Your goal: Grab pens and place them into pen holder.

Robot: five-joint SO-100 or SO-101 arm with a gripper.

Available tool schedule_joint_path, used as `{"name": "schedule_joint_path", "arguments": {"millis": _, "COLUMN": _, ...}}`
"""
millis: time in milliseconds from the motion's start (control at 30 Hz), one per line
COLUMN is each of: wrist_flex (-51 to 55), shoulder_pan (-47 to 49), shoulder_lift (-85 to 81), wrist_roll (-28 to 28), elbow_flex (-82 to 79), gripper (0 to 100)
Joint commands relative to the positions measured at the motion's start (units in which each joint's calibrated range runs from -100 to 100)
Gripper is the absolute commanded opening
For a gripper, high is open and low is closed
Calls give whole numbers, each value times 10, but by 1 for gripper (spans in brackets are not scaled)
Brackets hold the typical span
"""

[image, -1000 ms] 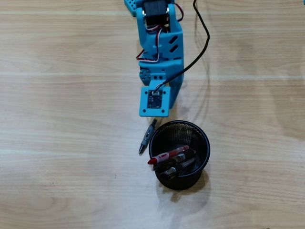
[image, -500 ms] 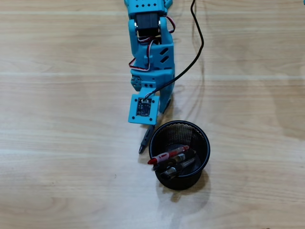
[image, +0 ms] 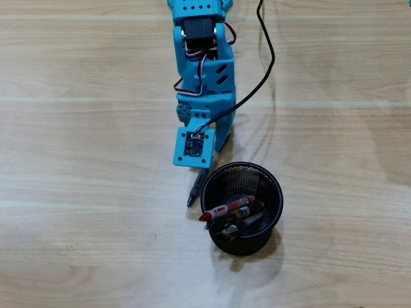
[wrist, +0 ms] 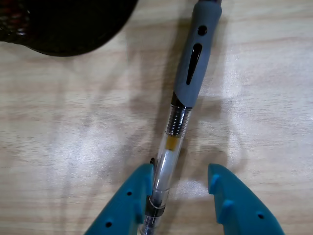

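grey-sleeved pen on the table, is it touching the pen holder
Cannot tell. In the overhead view the grey-sleeved pen lies right beside the pen holder with no clear gap, and in the wrist view the two sit visibly apart, but the pen's tip is cut off.

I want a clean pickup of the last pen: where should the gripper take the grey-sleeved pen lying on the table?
Probably the clear barrel, just behind the grey sleeve, from straight above. The pen lies flat beside the holder, and the open gripper already straddles it.

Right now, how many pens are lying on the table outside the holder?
1: the grey-sleeved pen lies beside the pen holder, between the open gripper fingers. The other pens are in the holder.
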State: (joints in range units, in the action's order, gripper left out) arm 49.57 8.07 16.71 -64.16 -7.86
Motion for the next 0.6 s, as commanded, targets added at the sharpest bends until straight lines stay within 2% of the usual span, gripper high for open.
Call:
{"name": "schedule_joint_path", "arguments": {"millis": 0, "wrist_flex": -7, "shoulder_pan": -4, "shoulder_lift": 11, "wrist_roll": -3, "elbow_flex": 28, "gripper": 13}}
{"name": "schedule_joint_path", "arguments": {"millis": 567, "wrist_flex": -7, "shoulder_pan": -9, "shoulder_lift": 50, "wrist_roll": -3, "elbow_flex": 15, "gripper": 12}}
